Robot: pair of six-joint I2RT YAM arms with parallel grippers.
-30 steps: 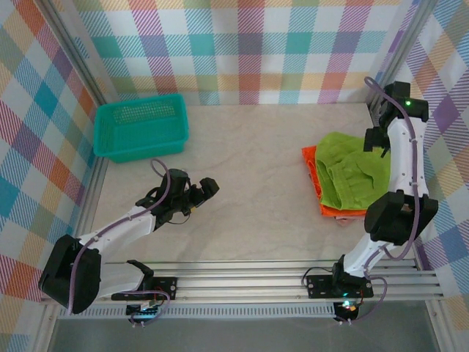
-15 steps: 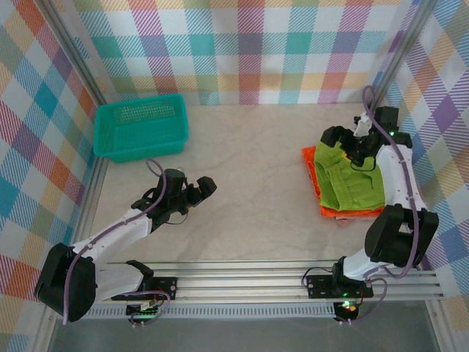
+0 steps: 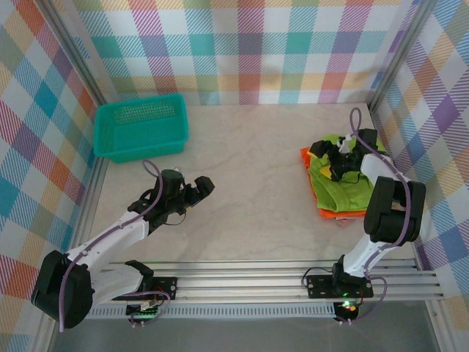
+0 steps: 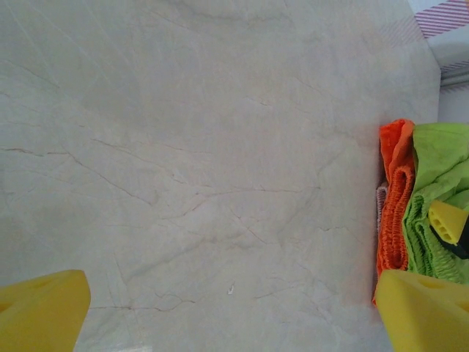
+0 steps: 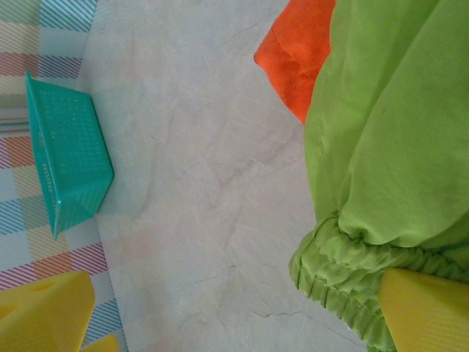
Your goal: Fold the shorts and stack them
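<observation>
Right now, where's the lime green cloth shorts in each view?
Top external: lime green cloth shorts right of centre, mid-height.
Left wrist: same shorts at the right edge, mid-height.
Right wrist: right half, top to bottom.
Shared landmark: bright orange cloth shorts peeking out from underneath.

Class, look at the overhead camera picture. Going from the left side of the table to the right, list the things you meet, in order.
teal basket → left gripper → orange shorts → lime green shorts. The right gripper is above the stack of shorts, so it is left out of the order.
</observation>
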